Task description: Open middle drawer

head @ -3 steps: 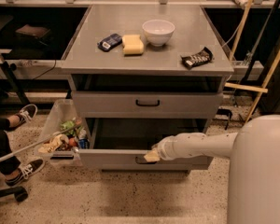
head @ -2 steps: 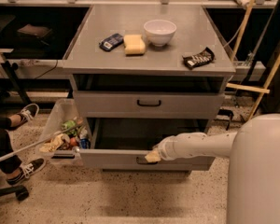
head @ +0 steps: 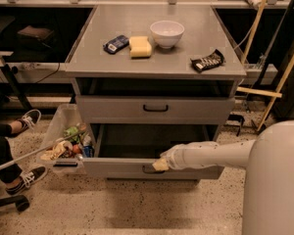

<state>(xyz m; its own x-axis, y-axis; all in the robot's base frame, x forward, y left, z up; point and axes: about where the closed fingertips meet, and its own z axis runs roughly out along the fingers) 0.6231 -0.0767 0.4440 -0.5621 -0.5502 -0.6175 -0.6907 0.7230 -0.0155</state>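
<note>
Shows barely any change from a second ago: keeps the gripper (head: 160,164) at the same spot on the front of the middle drawer (head: 112,168), right at the small black handle (head: 148,170), with the pale arm (head: 210,154) reaching in from the right as before and the drawer front no further out than before. Reads as the end of the pull, or a pause in it. Finds the drawer already drawn well forward, dark inside open to view just behind the jaws, so judges the task as good as done. Cannot tell the state of the jaws, clenched on the handle or merely resting against it. Leaves the upper drawer (head: 186,109), above and behind the jaws, closed, and sees nothing of any drawer beneath the jaws. Higher and further back, finds the grey tabletop (head: 103,62) carrying a white bowl (head: 167,33), a yellow sponge (head: 140,46), a dark blue packet (head: 116,44) and a snack bar (head: 208,60) in a dark wrapper, all well apart from the jaws. Left of the jaws, on the speckled floor (head: 137,204), notes a clear bin (head: 58,124) of rubbish just beside the cabinet and, further left, a seated person's sneakers (head: 30,118). Right of the jaws, notes wooden poles (head: 279,93) leaning near the cabinet.
</note>
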